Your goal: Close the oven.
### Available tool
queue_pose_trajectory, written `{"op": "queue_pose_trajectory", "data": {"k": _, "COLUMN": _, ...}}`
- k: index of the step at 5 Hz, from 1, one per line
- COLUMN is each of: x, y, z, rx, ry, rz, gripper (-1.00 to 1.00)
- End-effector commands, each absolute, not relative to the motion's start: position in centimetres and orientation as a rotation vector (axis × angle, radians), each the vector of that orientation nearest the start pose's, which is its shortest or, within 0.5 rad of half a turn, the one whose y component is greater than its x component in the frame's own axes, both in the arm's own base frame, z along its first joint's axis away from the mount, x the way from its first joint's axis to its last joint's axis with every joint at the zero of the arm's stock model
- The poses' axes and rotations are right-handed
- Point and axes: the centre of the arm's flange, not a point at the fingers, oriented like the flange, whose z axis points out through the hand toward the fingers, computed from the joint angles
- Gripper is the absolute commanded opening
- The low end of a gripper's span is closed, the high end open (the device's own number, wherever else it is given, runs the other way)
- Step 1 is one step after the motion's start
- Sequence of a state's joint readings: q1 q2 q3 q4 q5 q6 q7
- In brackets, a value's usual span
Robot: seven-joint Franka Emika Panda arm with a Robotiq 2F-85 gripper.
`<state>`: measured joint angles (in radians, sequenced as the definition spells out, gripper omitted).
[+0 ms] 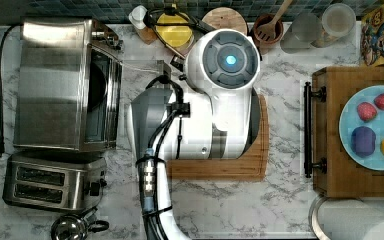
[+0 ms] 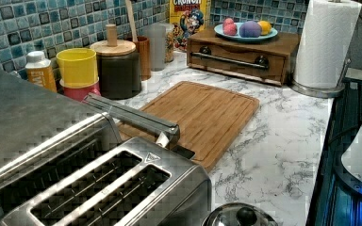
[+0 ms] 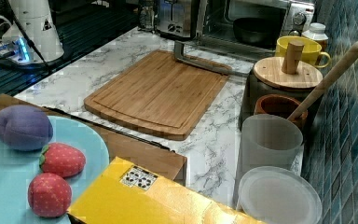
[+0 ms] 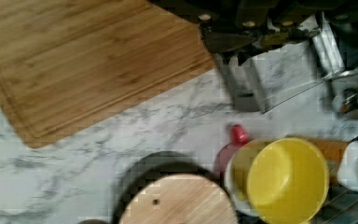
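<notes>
Steel oven [image 1: 62, 82] door open; right view reveals dark pan [image 3: 256, 29] inside.

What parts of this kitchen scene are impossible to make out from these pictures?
- Oven door: in the top view the arm covers most of it.
- Oven inside: in the right view a dark shape sits there, too dim to identify.
- The hand: in the wrist view it is dark and cut off by the edge, so open or shut is unclear.
- Cereal box: cut off by the left view's upper edge.
</notes>
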<state>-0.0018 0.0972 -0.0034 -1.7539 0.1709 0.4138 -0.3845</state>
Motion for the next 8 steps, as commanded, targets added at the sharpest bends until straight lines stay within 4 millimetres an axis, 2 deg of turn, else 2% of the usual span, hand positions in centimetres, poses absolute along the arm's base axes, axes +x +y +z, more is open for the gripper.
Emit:
{"op": "queue_pose_trajectory", "data": {"k": 1, "x": 56.5, "y": -5.2, "z": 41.2, "rx": -2.817, "ry": 0.415, "rz": -0.012, "gripper": -1.00}}
{"op": "queue_pose_trajectory", "data": {"k": 2, "x": 55.4, "y": -4.9, "z": 38.6, "rx": -2.744, "ry": 0.248, "rz": -0.069, "gripper": -1.00}}
{"op": "queue_pose_trajectory", "data": {"k": 4, "x": 54.9, "y": -1.9, "z": 34.5, "rx": -2.697, "ry": 0.126, "rz": -0.075, "gripper": -1.00}}
{"op": "queue_pose_trajectory", "data": {"k": 5, "x": 55.3, "y": -0.8, "z": 32.8, "rx": -2.659, "ry": 0.081, "rz": -0.109, "gripper": -1.00}}
{"op": "queue_pose_trajectory", "data": {"k": 7, "x": 57.0, "y": 0.2, "z": 31.3, "rx": -2.578, "ry": 0.022, "rz": -0.222, "gripper": -1.00}}
{"op": "queue_pose_trajectory", "data": {"k": 8, "x": 57.6, "y": 1.0, "z": 29.0, "rx": -2.601, "ry": 0.008, "rz": -0.160, "gripper": -1.00}}
